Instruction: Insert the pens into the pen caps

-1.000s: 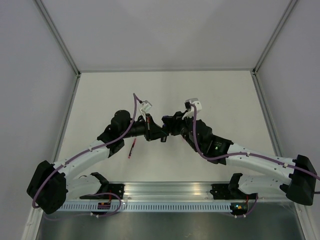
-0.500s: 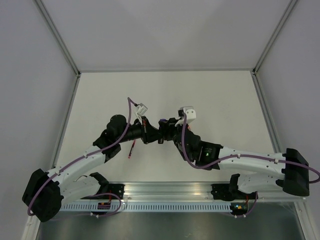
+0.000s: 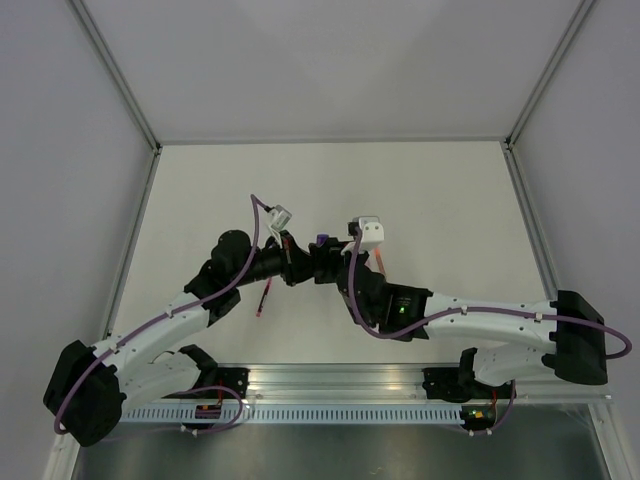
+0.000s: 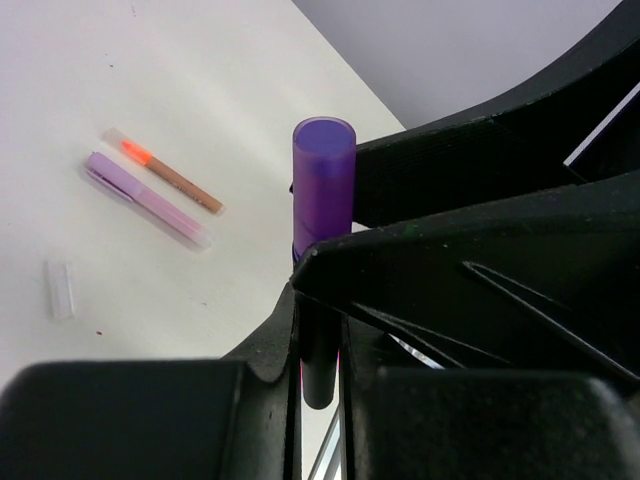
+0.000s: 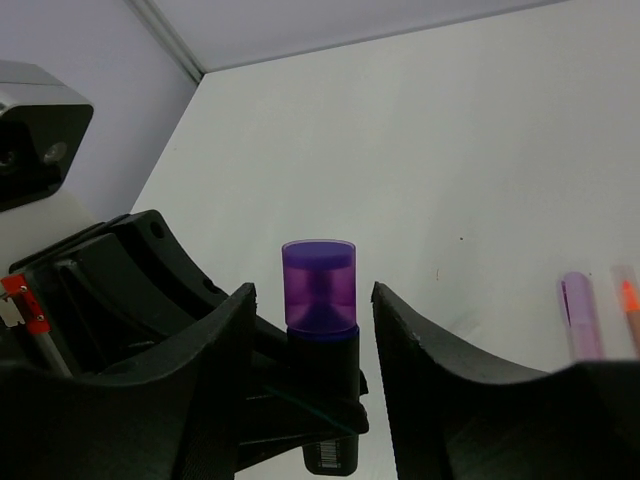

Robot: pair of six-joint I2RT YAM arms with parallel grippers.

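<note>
Translucent purple cap (image 5: 320, 285) atop stubby black marker (image 5: 325, 368), tight in left pincer (image 4: 318, 345); right pincer (image 5: 312, 300) spread alongside.

top: overhead, far | wrists: close, opposed | shared: purple-capped marker (image 5: 320, 300)

The light is bright and even and seems to come from above. The white table (image 3: 440, 200) has only soft, faint shadows under the arms (image 3: 180, 315). The metal rail (image 3: 340, 378) shines with white glare. In the left wrist view the purple cap (image 4: 323, 170) is sharp, but the black marker (image 4: 318, 360) under it sinks into dark, blurry shadow. In the right wrist view the cap glows as light goes through it. The fingers (image 5: 200, 380) of the right gripper (image 5: 312, 300) are dark, and the lilac pen (image 5: 580, 318) looks blurry.
</note>
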